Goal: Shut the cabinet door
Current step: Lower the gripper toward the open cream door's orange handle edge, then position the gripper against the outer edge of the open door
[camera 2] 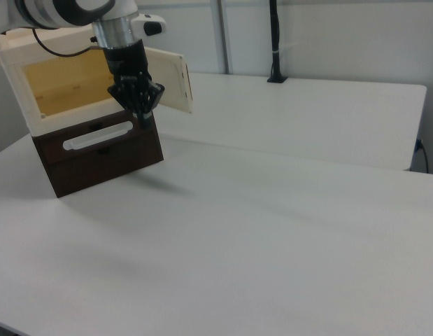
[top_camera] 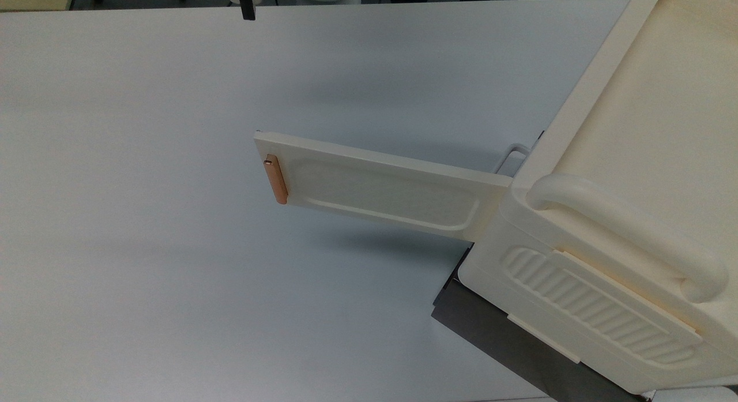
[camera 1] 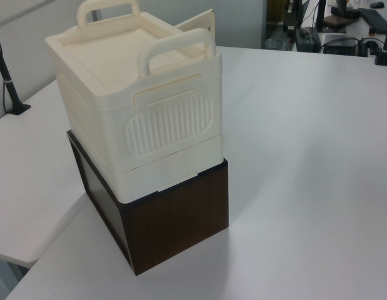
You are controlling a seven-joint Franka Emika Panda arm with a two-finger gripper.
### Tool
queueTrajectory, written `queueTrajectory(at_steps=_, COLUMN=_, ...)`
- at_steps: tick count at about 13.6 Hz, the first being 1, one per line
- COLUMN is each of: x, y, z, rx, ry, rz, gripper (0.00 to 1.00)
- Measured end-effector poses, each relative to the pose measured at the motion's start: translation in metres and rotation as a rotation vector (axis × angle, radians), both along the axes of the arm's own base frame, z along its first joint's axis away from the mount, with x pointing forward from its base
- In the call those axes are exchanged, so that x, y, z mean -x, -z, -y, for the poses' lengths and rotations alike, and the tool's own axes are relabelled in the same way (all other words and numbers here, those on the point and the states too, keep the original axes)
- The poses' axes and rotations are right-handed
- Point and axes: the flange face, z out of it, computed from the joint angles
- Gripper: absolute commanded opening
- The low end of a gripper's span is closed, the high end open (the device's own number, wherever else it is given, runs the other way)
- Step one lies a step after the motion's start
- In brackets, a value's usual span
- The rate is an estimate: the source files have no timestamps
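Observation:
The cream cabinet (top_camera: 634,160) (camera 1: 130,94) (camera 2: 20,91) stands on a dark brown base (camera 1: 174,219) (camera 2: 97,161). Its cabinet door (top_camera: 380,186) (camera 2: 167,80) stands wide open, reaching toward the top view's left, and its orange-copper handle (top_camera: 275,179) is at the free end. In the left view only the door's top edge (camera 1: 202,22) shows behind the cabinet. My gripper (top_camera: 248,12) (camera 2: 143,119) hangs fingers-down and shut, holding nothing. In the right view it sits in front of the open cabinet, just left of the door and apart from it.
The white table (top_camera: 144,246) stretches wide on the top view's left. A white drawer handle (camera 2: 97,136) sits on the base front. Black poles stand at the table edges (camera 1: 9,81) (camera 2: 273,42). Office gear lies beyond the far edge (camera 1: 343,25).

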Motion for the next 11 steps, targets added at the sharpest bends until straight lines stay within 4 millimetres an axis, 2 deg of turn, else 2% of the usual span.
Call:
queueTrajectory(at_steps=4, x=-0.015, y=-0.017, z=0.005, rx=-0.031, ry=0.007, rz=0.139, gripper=0.0)
queueTrajectory(at_steps=8, x=-0.041, y=-0.041, z=0.02, rx=-0.08, ry=0.036, rz=0.378, gripper=0.0)
queueTrajectory(at_steps=11, x=-0.061, y=-0.048, z=0.025, rx=-0.1, ry=0.05, rz=0.534, gripper=0.0)
